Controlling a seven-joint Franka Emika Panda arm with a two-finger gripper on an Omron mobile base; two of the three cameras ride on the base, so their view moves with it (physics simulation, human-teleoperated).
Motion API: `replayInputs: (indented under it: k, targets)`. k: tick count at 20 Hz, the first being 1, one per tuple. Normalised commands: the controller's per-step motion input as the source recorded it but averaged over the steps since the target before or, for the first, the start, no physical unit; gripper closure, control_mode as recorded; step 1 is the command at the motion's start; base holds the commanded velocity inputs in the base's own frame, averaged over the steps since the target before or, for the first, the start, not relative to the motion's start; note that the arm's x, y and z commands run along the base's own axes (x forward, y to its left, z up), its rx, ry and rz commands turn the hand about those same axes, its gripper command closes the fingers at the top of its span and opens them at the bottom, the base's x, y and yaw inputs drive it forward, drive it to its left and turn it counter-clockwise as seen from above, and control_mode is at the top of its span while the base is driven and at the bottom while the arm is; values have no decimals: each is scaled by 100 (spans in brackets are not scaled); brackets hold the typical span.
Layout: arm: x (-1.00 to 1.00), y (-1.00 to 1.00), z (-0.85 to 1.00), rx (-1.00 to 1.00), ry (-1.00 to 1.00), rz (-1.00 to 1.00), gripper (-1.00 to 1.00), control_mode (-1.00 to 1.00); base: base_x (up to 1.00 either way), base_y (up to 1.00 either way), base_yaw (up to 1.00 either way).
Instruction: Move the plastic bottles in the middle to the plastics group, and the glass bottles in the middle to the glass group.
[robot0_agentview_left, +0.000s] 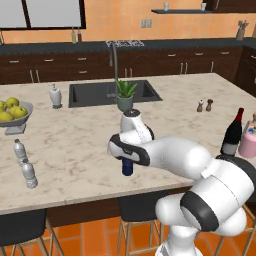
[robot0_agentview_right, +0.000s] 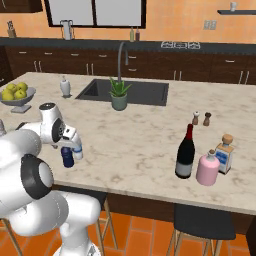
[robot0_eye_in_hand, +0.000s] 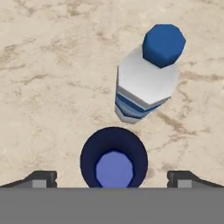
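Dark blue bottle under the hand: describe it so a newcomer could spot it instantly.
Start at the marble counter and go to its front edge, midway along, where the white arm bends down. Directly beneath the open jaws stands the dark blue bottle, upright. Its neighbour, the white bottle just beyond it, has a blue label and a blue cap; this one is dark blue all over and opaque.

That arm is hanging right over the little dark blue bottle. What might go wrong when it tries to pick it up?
Two risks stand out. The white bottle with the blue cap stands close beside the dark blue bottle, so a descending finger might knock it over. Also, the open gripper sits over the bottle near the counter's front edge; an off-centre squeeze could tip it off.
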Motion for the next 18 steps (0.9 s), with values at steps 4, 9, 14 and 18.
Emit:
replayInputs:
  k: [4,9,14,18]
  targets:
    - [9,2,-18,-6,-9,4,-100,-100,0,0,0]
    - [4,0,-17,-8,-9,3,-100,-100,0,0,0]
    - [2,-8,-14,-6,-4,4,100,-100,0,0,0]
    - [0,-17,-17,-3,-3,8,100,-100,0,0,0]
